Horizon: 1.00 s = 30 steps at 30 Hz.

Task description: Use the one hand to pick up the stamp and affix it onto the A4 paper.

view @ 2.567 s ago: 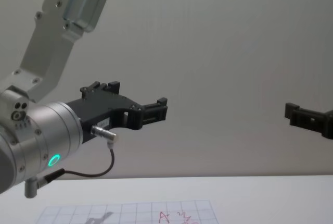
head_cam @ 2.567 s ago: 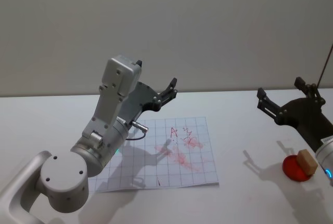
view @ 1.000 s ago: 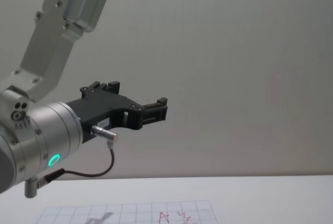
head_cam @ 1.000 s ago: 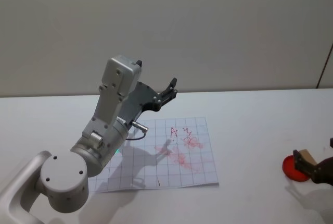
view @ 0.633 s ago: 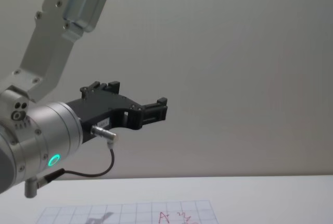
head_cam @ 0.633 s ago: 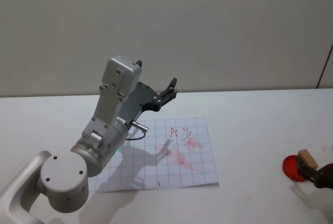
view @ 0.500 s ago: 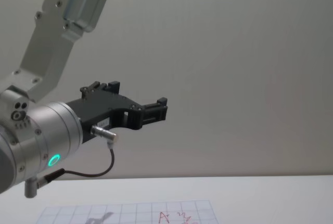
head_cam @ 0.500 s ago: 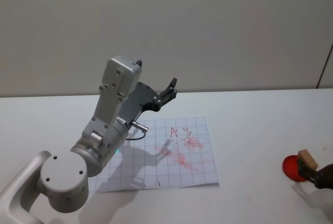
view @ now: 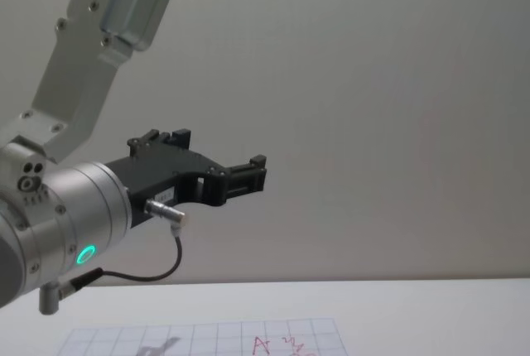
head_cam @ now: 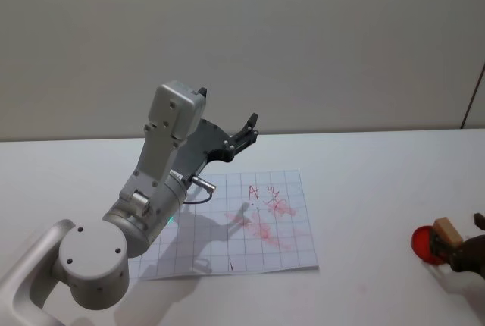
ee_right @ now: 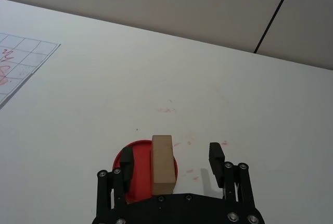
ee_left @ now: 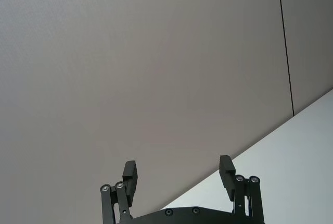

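Note:
The stamp [head_cam: 445, 230] is a small wooden block standing on a round red pad [head_cam: 421, 244] at the table's right edge. My right gripper [head_cam: 458, 241] is low around it and open. In the right wrist view the stamp [ee_right: 162, 164] stands between the two fingers of the right gripper [ee_right: 171, 157], close to one finger [ee_right: 126, 161] and apart from the other. The A4 paper [head_cam: 261, 254], a blue grid with red marks and an "A", lies mid-table. My left gripper [head_cam: 244, 133] hangs open above the paper's far left corner, holding nothing.
The white table [head_cam: 364, 182] runs back to a plain grey wall. The left arm's big silver links [head_cam: 163, 159] rise over the paper's left side. Faint red smudges [ee_right: 166, 110] mark the table beyond the red pad [ee_right: 140, 177].
My right gripper dropped from mid-air down to the stamp at the right edge and now straddles it, edging slightly right in the last half second. The left arm has not moved.

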Available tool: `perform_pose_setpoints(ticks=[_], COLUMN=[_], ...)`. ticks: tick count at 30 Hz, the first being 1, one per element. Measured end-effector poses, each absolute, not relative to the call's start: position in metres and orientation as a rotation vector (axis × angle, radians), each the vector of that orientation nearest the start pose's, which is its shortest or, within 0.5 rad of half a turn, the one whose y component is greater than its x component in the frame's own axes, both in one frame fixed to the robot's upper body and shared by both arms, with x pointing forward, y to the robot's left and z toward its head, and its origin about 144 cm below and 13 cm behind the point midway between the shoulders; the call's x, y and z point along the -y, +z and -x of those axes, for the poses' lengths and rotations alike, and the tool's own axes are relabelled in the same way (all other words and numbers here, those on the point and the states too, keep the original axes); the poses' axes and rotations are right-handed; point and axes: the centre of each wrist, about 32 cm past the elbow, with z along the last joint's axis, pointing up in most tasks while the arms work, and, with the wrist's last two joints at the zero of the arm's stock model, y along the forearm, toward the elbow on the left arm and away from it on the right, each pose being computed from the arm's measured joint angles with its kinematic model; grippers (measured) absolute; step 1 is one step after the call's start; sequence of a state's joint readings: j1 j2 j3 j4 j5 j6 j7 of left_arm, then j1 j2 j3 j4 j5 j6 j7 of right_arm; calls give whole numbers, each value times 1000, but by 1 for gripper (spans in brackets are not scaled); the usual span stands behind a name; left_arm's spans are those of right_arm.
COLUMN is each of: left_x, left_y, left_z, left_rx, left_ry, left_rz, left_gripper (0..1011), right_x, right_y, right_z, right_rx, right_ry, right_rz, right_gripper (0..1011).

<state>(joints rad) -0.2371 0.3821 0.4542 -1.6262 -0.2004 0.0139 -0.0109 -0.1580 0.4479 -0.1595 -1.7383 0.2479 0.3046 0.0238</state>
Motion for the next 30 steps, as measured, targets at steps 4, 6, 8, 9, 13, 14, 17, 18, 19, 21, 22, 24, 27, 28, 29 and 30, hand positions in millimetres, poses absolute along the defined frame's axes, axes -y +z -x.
perform_pose_setpoints(ticks=[4, 6, 8, 9, 13, 14, 17, 18, 19, 21, 22, 24, 27, 28, 29, 30], left_x=[-198, -198, -198, -198, -198, -198, -198, -198, -198, -198, -198, -198, -198, -198, -198, -198], left_y=[1204, 1204, 1204, 1204, 1204, 1204, 1204, 1204, 1204, 1204, 1204, 1204, 1204, 1204, 1204, 1204], left_z=[-492, -492, -492, -492, -492, -492, -492, -492, -492, -492, -492, -492, -492, -492, -492, -492], left_rx=[268, 268, 268, 268, 268, 268, 268, 268, 268, 268, 268, 268, 268, 268, 268, 268], left_ry=[1124, 1124, 1124, 1124, 1124, 1124, 1124, 1124, 1124, 1124, 1124, 1124, 1124, 1124, 1124, 1124], left_rz=[-61, -61, -61, -61, -61, -61, -61, -61, -61, -61, -61, -61, -61, -61, -61, -61], left_gripper=[1001, 1001, 1001, 1001, 1001, 1001, 1001, 1001, 1001, 1001, 1001, 1001, 1001, 1001, 1001, 1001], right_x=[287, 287, 287, 287, 287, 287, 287, 287, 287, 287, 287, 286, 286, 286, 286, 286], right_y=[1146, 1145, 1145, 1145, 1145, 1144, 1144, 1144, 1144, 1144, 1144, 1144, 1144, 1144, 1144, 1144], right_z=[-412, -413, -414, -414, -415, -415, -416, -416, -416, -416, -416, -417, -417, -417, -417, -417], right_rx=[-127, -128, -129, -129, -131, -131, -131, -132, -133, -133, -133, -133, -133, -133, -134, -134], right_ry=[-1327, -1327, -1326, -1325, -1324, -1323, -1323, -1323, -1323, -1322, -1322, -1322, -1321, -1321, -1321, -1321], right_rz=[427, 428, 429, 429, 430, 431, 431, 431, 432, 432, 432, 432, 432, 432, 432, 432], right_gripper=[783, 755, 675, 650, 534, 474, 417, 367, 330, 253, 239, 219, 220, 220, 220, 220])
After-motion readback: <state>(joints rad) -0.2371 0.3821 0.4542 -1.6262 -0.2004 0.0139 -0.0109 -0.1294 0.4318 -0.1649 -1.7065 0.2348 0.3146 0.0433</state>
